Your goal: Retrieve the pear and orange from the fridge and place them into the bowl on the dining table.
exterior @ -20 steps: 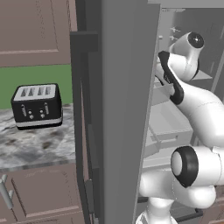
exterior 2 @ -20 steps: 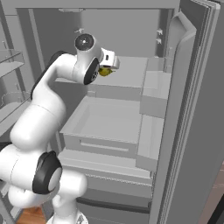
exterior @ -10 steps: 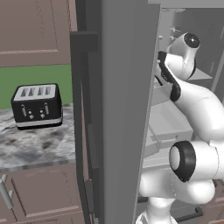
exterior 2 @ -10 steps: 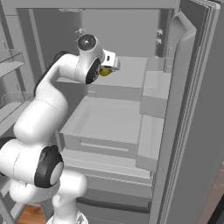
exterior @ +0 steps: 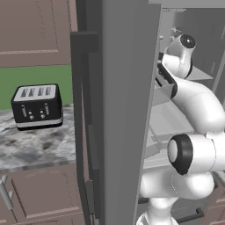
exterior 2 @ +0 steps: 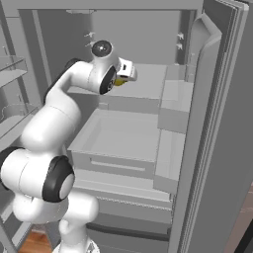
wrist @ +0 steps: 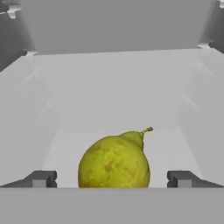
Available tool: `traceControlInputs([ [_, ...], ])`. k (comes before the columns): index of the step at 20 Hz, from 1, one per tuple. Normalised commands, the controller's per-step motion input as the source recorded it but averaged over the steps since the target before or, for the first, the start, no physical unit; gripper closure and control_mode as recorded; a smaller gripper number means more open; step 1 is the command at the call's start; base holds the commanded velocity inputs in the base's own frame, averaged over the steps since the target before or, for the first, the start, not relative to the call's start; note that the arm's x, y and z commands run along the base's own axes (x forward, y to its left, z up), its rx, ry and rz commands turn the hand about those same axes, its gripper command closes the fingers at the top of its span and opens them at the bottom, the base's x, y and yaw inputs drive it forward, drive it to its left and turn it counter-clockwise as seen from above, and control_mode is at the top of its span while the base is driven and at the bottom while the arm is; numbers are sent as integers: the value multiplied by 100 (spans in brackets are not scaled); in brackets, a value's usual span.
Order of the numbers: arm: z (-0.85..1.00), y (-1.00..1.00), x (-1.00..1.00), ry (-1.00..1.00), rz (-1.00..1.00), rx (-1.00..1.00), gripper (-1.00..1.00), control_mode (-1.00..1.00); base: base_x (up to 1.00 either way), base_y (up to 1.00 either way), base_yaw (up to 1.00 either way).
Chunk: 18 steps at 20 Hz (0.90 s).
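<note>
Hand view: pear (wrist: 114,160) sits low centre, yellow-green w/ brown speckles, plump rounded body tapering to a short curved stem at upper right. It rests on a smooth pale grey fridge shelf (wrist: 113,87), matte, w/ side walls angling in toward a flat back panel. Gripper (wrist: 112,178) jaws spread wide, pear between them; two dark blocky fingertips (wrist: 41,178) stand well apart on either side, not touching the fruit.

Right base view: a sliver of pear (exterior 2: 120,82) shows just beside the white wrist, inside the fridge (exterior 2: 212,128) at upper shelf level. Below it, boxy grey drawers (exterior 2: 116,143) w/ flat fronts. Arm is glossy white, w/ dark round joints.

Left base view: open fridge door (exterior: 121,105) is a tall grey slab, edge-on. Left of it, a black four-slot toaster (exterior: 37,107) on a marbled grey counter (exterior: 39,147), brown panelled cabinets (exterior: 44,195) below.
</note>
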Motion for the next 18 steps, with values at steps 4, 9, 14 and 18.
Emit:
traceControlInputs([
  [4, -11, -5, 26, 3, 0, 0, -100, -100, 0, 0, 0],
  [9, -12, -3, 20, 4, 0, 0, -100, -100, 0, 0, 0],
  [14, -15, 0, 5, 5, 0, 0, 100, -100, 0, 0, 0],
  [18, -17, 0, 1, 6, 0, 0, 100, -100, 0, 0, 0],
])
